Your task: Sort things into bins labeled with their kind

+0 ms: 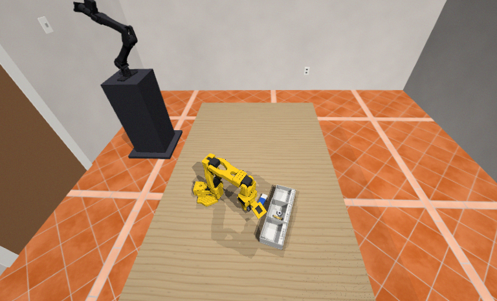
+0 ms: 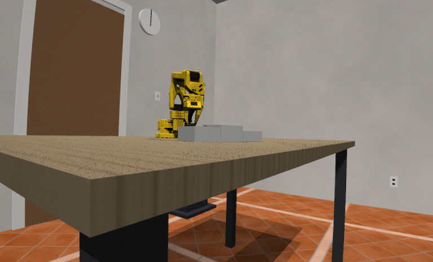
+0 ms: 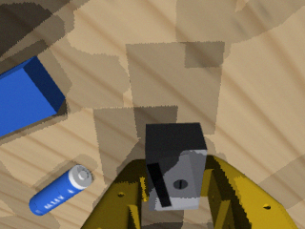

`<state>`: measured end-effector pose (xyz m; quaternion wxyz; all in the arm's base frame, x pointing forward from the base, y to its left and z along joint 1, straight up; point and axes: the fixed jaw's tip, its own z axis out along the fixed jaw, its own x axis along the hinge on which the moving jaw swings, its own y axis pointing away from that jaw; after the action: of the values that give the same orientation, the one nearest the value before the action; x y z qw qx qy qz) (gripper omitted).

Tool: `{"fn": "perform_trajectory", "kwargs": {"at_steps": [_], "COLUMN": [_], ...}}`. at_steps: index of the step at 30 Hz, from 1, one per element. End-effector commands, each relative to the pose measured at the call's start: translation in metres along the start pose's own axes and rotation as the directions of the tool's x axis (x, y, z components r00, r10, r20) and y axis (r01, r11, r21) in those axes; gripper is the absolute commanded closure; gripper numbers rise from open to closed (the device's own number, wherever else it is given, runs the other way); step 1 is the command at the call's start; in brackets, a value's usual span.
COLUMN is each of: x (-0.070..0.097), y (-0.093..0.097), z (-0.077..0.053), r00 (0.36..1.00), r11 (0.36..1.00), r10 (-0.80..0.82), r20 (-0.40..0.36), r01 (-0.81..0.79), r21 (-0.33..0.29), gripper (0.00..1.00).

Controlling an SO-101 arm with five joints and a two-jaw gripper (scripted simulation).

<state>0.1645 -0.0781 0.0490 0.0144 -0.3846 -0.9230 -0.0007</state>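
My gripper holds nothing. It is above the wooden table, just left of the grey row of three bins. In the overhead view the gripper hangs beside the middle bin. A blue battery with a silver cap lies on the table to the left. A blue box lies beyond it, and shows as blue and white in the overhead view. The middle bin holds small things. I cannot read the bin labels.
The arm's yellow base stands left of the bins. From the low side view the bins hide the gripper's tips and the arm rises behind them. A black pedestal with a dark arm stands off the table.
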Motion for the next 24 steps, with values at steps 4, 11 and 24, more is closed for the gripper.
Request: {"fn": "perform_trajectory", "kwargs": {"at_steps": [4,11,24], "x": [-0.008,-0.011,-0.012], "y": [0.012,0.028,0.037], "z": [-0.01,-0.014,-0.016], "r00": [0.996,0.987,0.979], "r11": [0.998,0.99,0.983], "r10": [-0.059,-0.138,-0.177], "r20": [0.06,0.084,0.096], "r01": [0.06,0.14,0.18], "r21": [-0.018,-0.022,-0.024], "gripper": [1.0,1.0,1.0]}}
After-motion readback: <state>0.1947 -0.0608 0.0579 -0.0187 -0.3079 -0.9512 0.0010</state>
